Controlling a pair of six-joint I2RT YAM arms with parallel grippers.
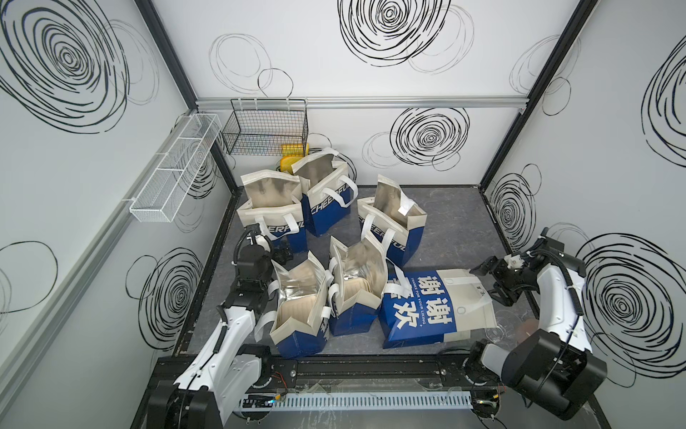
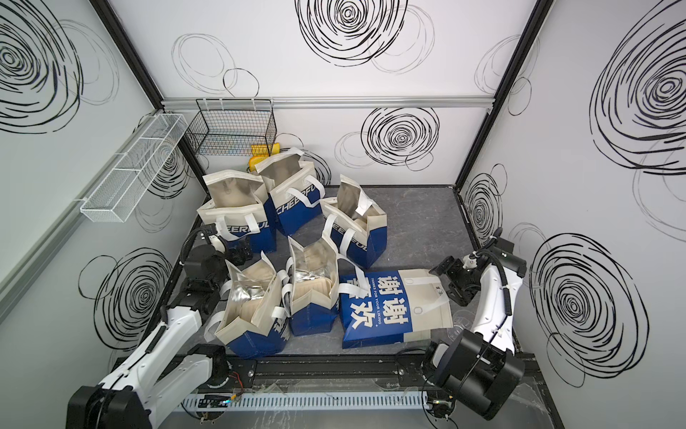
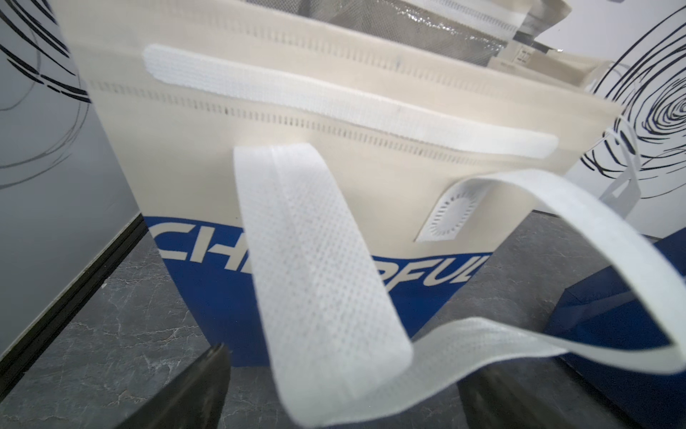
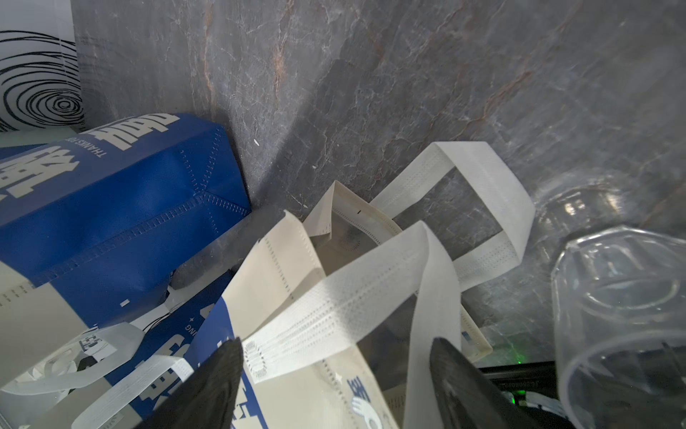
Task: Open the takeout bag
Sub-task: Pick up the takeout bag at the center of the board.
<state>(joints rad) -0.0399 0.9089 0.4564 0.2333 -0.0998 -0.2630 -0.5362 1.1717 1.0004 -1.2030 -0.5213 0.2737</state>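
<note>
The closed bag (image 1: pixel 434 308) (image 2: pixel 389 304) lies flat on its side near the front right corner of the table (image 1: pixel 456 223). Its blue printed face is up and its cream mouth end points toward the right edge. The right end effector (image 1: pixel 488 284) (image 2: pixel 449 286) sits at that mouth end with its jaws spread. In the right wrist view, one white handle (image 4: pixel 352 297) of the bag runs across the gap between the two dark fingers (image 4: pixel 208 390), and nothing is pinched. A clear cup (image 4: pixel 612 315) lies just beside the bag's mouth.

Five open bags (image 1: pixel 356 282) stand in the left and middle of the table, their silver linings showing. The left end effector (image 1: pixel 286 250) (image 2: pixel 243 252) is near the left edge, just in front of the back-left bag (image 1: pixel 271 215) (image 3: pixel 297 148), with its jaws spread wide. In the left wrist view, that bag's strap (image 3: pixel 315 260) hangs down between the fingers (image 3: pixel 185 393). Whether the strap touches them cannot be told.
</note>
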